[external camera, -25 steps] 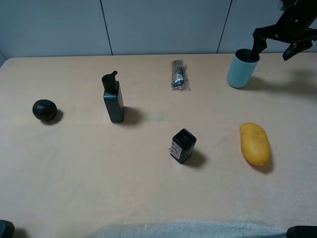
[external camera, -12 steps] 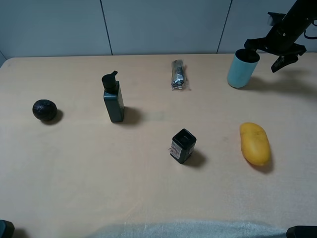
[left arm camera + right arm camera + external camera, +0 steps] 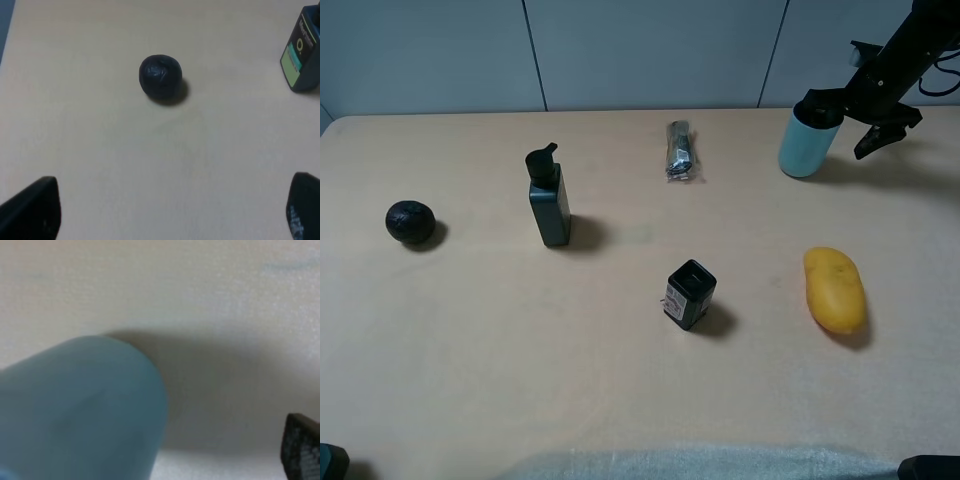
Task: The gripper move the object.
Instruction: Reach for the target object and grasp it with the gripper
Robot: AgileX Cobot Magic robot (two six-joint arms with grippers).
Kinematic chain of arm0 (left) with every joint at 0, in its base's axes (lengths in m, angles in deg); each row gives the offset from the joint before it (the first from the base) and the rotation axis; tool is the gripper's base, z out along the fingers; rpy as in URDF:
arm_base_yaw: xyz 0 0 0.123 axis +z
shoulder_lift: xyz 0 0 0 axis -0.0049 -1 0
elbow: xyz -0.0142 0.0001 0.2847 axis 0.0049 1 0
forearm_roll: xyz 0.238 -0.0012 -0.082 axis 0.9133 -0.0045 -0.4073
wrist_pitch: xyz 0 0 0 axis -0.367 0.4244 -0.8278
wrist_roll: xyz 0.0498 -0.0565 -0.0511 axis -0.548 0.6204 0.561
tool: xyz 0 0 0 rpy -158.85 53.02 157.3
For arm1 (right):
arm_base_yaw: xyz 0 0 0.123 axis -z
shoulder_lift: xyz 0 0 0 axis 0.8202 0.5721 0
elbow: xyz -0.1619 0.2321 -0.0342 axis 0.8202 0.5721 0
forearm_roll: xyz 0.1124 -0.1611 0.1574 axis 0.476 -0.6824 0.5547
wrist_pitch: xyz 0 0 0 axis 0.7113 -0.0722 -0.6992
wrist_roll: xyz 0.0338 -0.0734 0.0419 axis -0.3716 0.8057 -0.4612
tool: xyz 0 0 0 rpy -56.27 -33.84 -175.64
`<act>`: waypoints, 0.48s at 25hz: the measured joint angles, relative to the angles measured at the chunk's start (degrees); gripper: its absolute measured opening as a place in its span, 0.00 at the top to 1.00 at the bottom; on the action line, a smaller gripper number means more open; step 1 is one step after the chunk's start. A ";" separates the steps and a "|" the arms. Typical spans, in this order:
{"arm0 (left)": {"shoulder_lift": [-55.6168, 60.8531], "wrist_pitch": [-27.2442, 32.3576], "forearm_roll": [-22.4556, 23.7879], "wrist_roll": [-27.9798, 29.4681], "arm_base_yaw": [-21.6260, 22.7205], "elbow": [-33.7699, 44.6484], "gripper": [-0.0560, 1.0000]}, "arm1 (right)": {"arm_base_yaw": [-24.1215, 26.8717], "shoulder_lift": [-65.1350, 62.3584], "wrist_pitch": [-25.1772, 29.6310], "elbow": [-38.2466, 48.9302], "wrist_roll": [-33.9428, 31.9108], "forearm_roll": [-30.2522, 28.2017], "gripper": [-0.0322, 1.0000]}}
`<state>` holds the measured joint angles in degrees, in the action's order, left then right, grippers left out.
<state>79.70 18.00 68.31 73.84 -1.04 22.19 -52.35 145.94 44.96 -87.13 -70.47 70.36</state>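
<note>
Right gripper [image 3: 842,122] dropping lower at cup [image 3: 807,142]. Left gripper [image 3: 170,210] idle at near edge, jaws apart, well away. Cup upright, far right of table [image 3: 620,400]; right gripper's jaws spread, one over rim, other outside. Clearly nearer arm.

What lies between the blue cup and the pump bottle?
Only a small dark packet, lying flat between cup and bottle; the exterior high view shows it.
</note>
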 joint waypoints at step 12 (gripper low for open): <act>0.00 0.00 0.00 0.00 0.00 0.00 0.09 | 0.00 0.00 0.92 0.00 -0.10 2.98 0.55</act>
<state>79.70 18.00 68.31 73.84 -1.04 22.19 -52.35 145.94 45.88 -87.13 -70.57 73.34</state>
